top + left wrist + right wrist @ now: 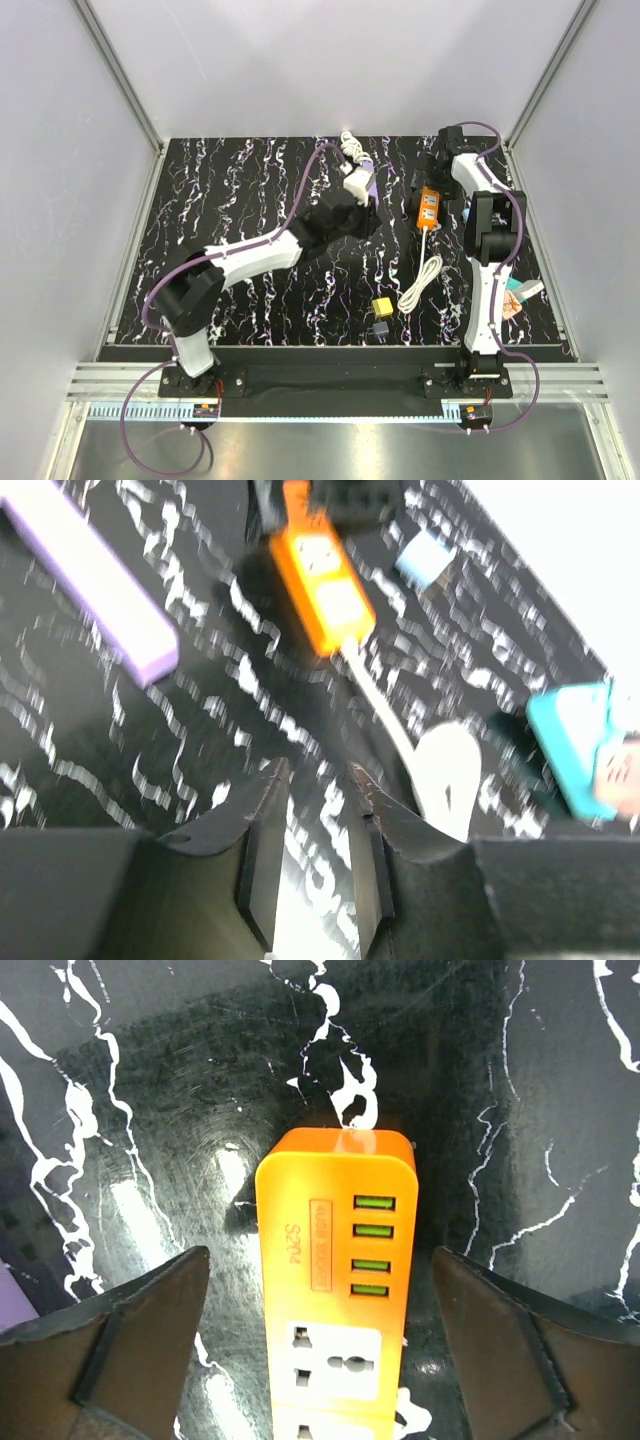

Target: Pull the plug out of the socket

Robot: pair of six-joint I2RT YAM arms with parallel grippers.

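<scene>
Top external view: both arms reach toward table [250, 180] rear. Left gripper [317, 780] hangs tilted over the marble top, fingers a narrow gap apart, nothing betw. them. Right gripper [320, 1260] points down, spread wide either side of orange socket strip [337, 1175], not touching. Count: 2 strips, orange + lilac strip [358, 176]; 2 coiled white cords [420, 285]; 2 loose plugs near front, yellow plug [382, 305] + grey plug [380, 327], both well apart from orange strip.
</scene>
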